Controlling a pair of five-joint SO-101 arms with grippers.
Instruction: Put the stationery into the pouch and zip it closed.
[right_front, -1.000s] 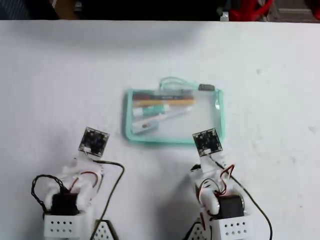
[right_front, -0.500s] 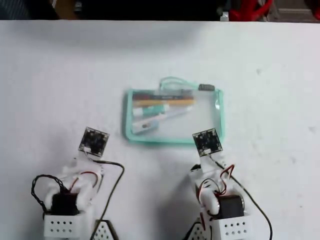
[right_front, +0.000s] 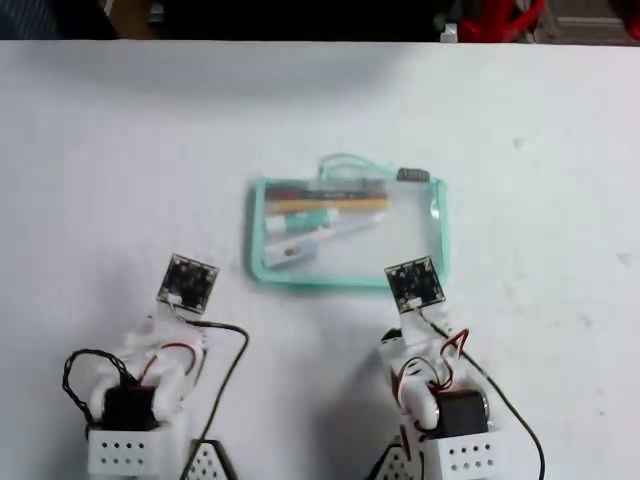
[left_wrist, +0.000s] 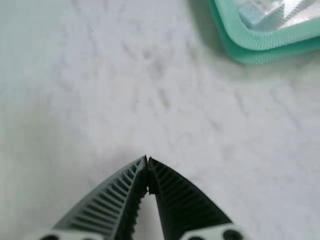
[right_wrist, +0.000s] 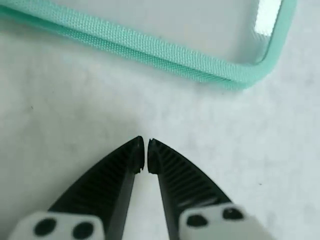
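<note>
Resting clenched and empty, left gripper (left_wrist: 147, 167) and right gripper (right_wrist: 146, 149) are seen just short of the pouch (right_wrist: 165, 25); stationery (right_front: 320, 215) is contained inside.

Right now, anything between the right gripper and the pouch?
Nothing visible. Just table surface lies between the right gripper and the near teal edge of the pouch. The stationery lies inside the pouch.

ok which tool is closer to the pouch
The right tool, its tips just short of the green edge of the pouch; the left tool sits farther off, out past a corner.
</note>
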